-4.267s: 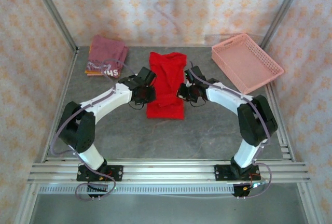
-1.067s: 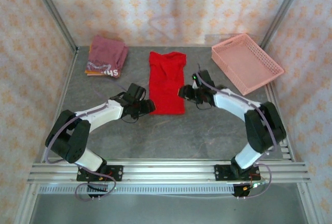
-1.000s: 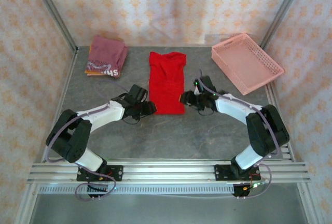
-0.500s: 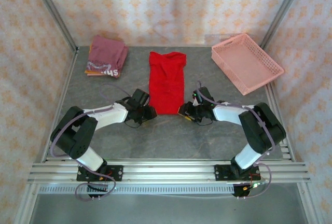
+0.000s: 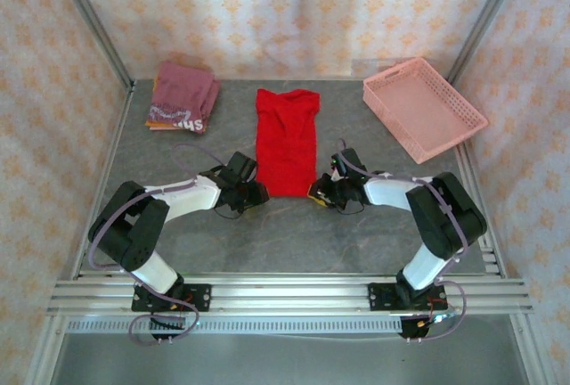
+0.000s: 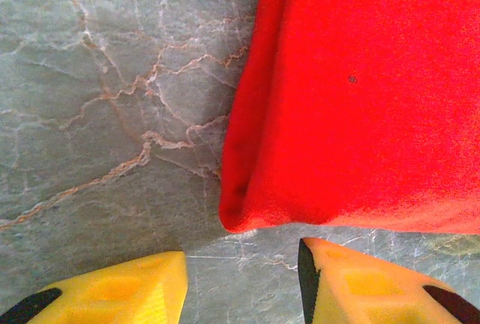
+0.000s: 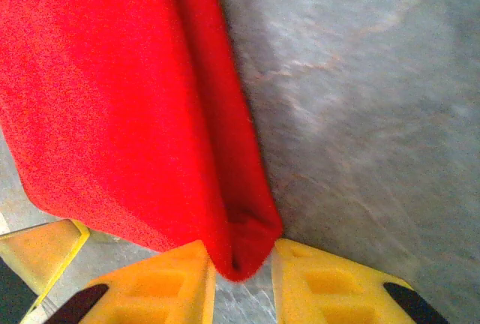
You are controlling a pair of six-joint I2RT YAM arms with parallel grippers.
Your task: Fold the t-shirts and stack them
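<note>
Both arms have slid down-frame to the near corners of the bright red cloth t-shirt (image 5: 287, 140), which lies flat at centre. The left gripper (image 6: 241, 255) gapes just short of its corner, while the right gripper (image 7: 242, 255) straddles the other, probably to fold the hem upward.

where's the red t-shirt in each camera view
top external: red t-shirt mid-table, near corners by left gripper and right gripper.
left wrist: red t-shirt upper right, corner just above yellow fingers.
right wrist: red t-shirt left, corner between yellow fingers.
shared landmark: grey veined tabletop.
</note>
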